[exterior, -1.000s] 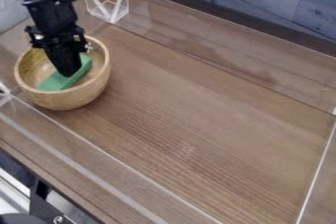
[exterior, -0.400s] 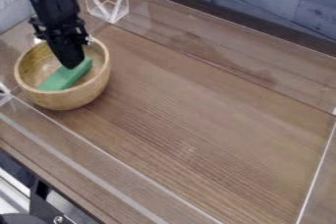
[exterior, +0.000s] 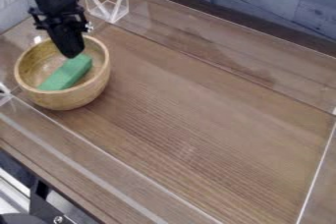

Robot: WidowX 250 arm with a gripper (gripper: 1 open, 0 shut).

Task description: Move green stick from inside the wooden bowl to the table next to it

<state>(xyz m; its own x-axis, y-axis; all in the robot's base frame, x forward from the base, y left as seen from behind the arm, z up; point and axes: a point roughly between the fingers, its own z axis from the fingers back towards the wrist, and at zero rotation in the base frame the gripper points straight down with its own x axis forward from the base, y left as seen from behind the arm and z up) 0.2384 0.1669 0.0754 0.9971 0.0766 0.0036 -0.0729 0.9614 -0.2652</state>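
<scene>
Near the left edge of the table, close to its far left corner, sat the wooden bowl, and the green stick lay inside it, slanted, one end up against the far wall of the bowl and the other down on the floor of it. The black gripper hung over the bowl's far rim, pointing steeply down, its jaws drawn fully together with nothing between them.

A second before, those jaws had been down in the bowl, right on the stick and hiding its middle. Now the gripper had lifted toward the far rim and the whole of the stick showed, not raised with it. By the look of it the grasp had missed or slipped, so the stick had not left the bowl and the task stood no further on. Another descent with the jaws spread would probably be needed.

To the right of the bowl, the table stretched bare and dark-grained to the clear acrylic walls, with room for the stick just beside the bowl.
</scene>
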